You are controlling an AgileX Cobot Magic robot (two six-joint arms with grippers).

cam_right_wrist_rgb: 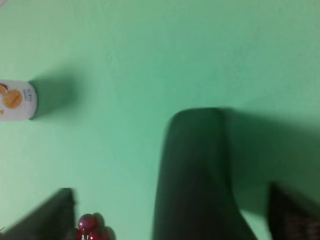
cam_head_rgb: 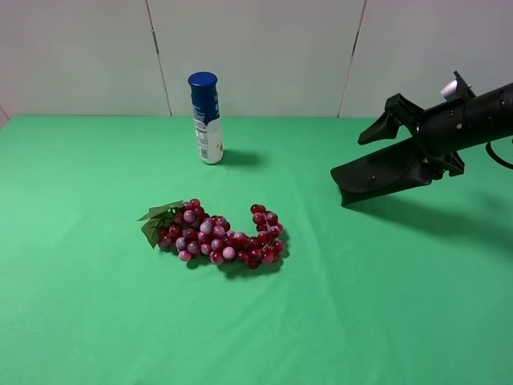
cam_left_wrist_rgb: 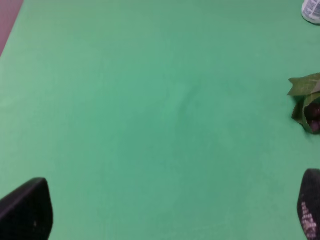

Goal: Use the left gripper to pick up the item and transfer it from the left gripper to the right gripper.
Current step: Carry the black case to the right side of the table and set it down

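Observation:
The item, a flat black glasses case (cam_head_rgb: 377, 172), hangs tilted at the right, its low end close to the green table (cam_head_rgb: 321, 305). My right gripper (cam_head_rgb: 401, 152) is at its upper end. In the right wrist view the case (cam_right_wrist_rgb: 195, 175) lies between the fingers (cam_right_wrist_rgb: 45, 215), which stand wide apart. Green table and grapes show in the gap beside one finger. My left gripper (cam_left_wrist_rgb: 165, 215) is out of the exterior view. Its wrist view shows two dark fingertips (cam_left_wrist_rgb: 25, 210) far apart over bare table, holding nothing.
A red grape bunch with green leaves (cam_head_rgb: 216, 237) lies mid-table; its leaves (cam_left_wrist_rgb: 305, 97) show in the left wrist view. A blue-capped white-and-blue bottle (cam_head_rgb: 207, 119) stands at the back, also in the right wrist view (cam_right_wrist_rgb: 17, 100). A white wall stands behind.

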